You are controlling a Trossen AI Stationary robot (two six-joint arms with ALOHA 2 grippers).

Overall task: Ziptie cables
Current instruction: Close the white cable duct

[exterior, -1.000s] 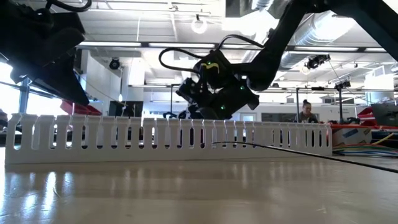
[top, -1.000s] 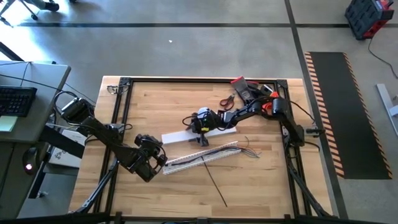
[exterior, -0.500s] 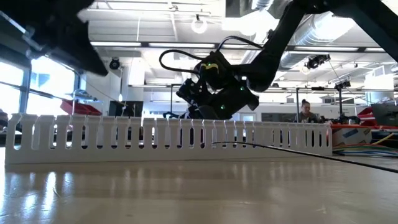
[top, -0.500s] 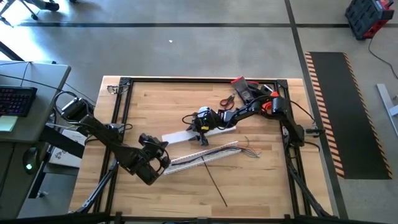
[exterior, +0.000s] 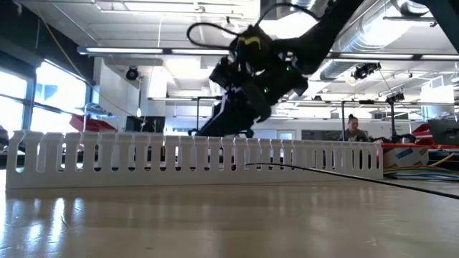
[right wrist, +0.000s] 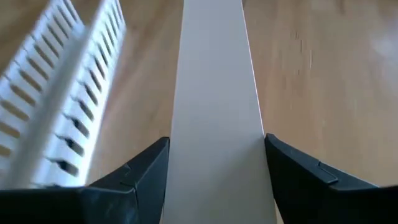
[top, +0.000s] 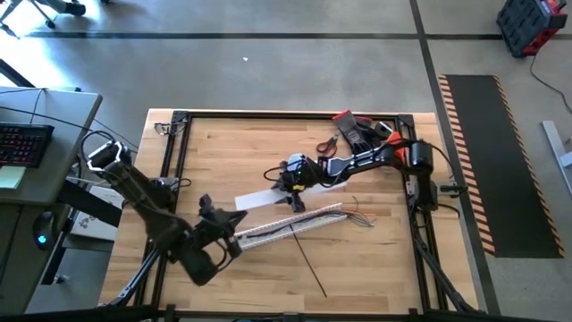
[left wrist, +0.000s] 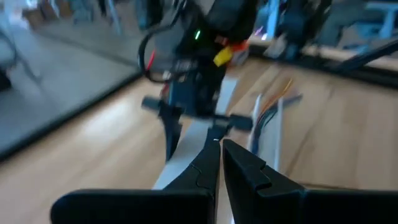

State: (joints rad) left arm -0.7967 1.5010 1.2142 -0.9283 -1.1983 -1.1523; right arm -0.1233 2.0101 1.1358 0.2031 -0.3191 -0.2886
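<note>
Grey-green cables (top: 357, 215) lie untied, centre-right; right end effector (right wrist: 214, 180) holds the white cover strip (right wrist: 214, 93) up between its fingers; left end effector (left wrist: 221, 165) together.

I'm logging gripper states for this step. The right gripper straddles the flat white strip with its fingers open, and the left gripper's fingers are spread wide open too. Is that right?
Not quite: the left gripper has its fingers closed together, as the left wrist view shows. The rest is off too: in the right wrist view the right gripper is closed on the flat white strip, a finger on each side.
</note>
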